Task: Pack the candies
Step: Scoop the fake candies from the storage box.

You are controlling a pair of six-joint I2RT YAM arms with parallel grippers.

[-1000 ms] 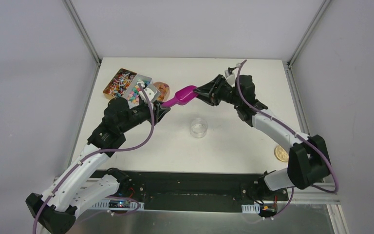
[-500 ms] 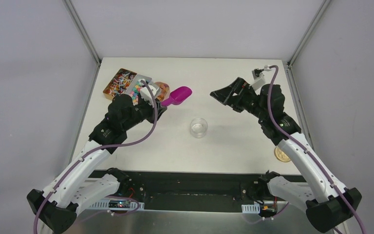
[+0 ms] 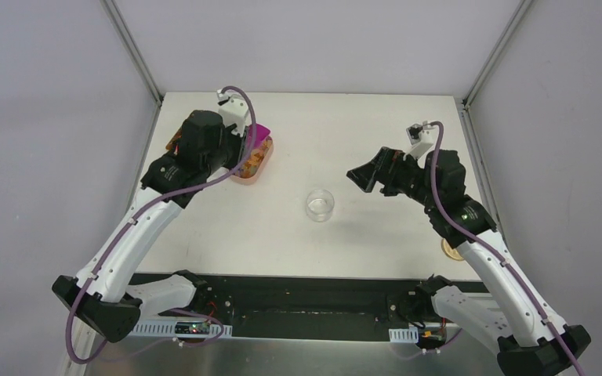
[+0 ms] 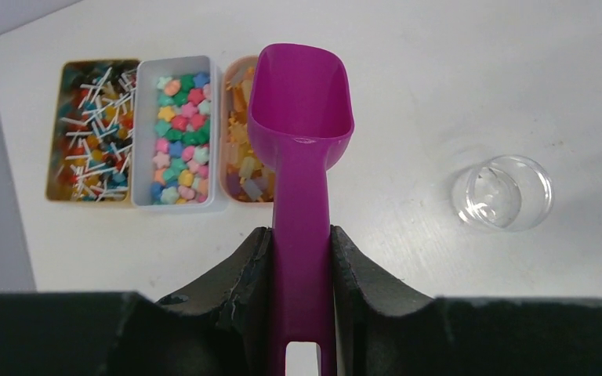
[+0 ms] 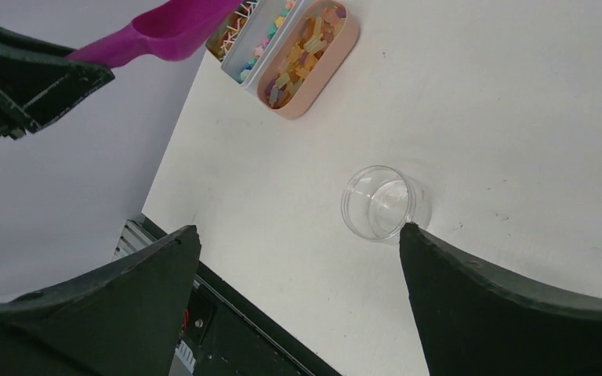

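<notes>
We're over the sweets now. The left hand (image 4: 300, 258) is clamped tight on the handle of the magenta scoop (image 4: 302, 102), and the scoop's bowl looks empty. The candies (image 4: 240, 153) sit at the far left of the desk (image 4: 455, 70), in 3 trays side by side: amber pieces in the pink tray (image 4: 235, 60), coloured stars in the white tray (image 4: 176, 61), and stick-like pieces in the third tray (image 4: 48, 168) beyond it.

Here's what matters. The scoop's long axis runs straight out from the left hand, and its mouth hangs over the side of the pink tray nearest the jar, so the amber candies lie directly ahead and below. How high the lip rides above them we cannot tell from the left wrist view; the right wrist view suggests it's well clear.

The clear jar (image 4: 502, 192) stands lidless mid-desk, well apart from the trays, off to the right of the scoop. The right hand (image 5: 299, 231) is spread wide, holding nothing, hovering near the jar. The left arm is plainly the nearer to the candies. We judge a forward, downward dip comes next, then a swing right to the jar.
</notes>
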